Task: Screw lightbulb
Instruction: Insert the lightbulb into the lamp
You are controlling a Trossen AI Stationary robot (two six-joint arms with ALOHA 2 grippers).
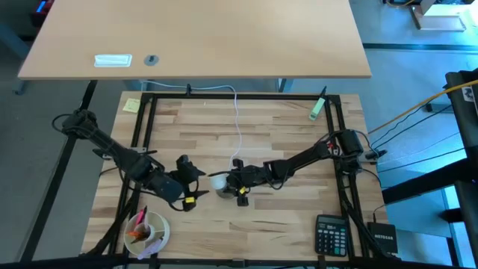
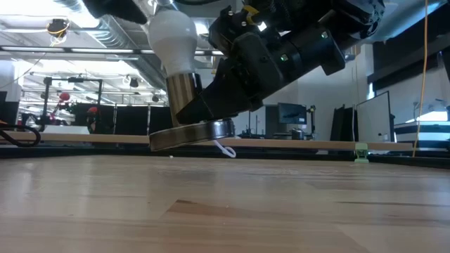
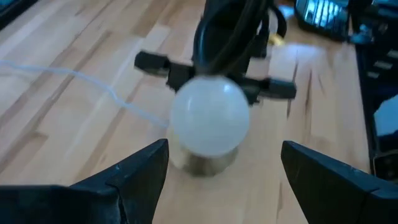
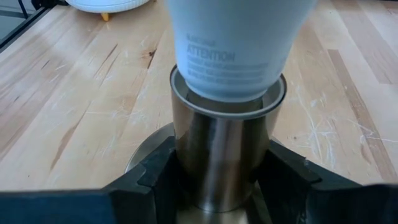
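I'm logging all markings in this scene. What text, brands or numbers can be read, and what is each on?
"ATTENTION": on the lightbulb neck, with finer print under it too small to read.
"NETGEAR": seemingly, on the black box at the table's right edge; tiny, not certain.
Calculator keys: too small to read.
Yellow note: no writing can be made out.

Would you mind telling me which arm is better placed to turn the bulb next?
The left. Its open hand faces the lightbulb, fingers either side but apart from it, while the right hand is shut on the socket.
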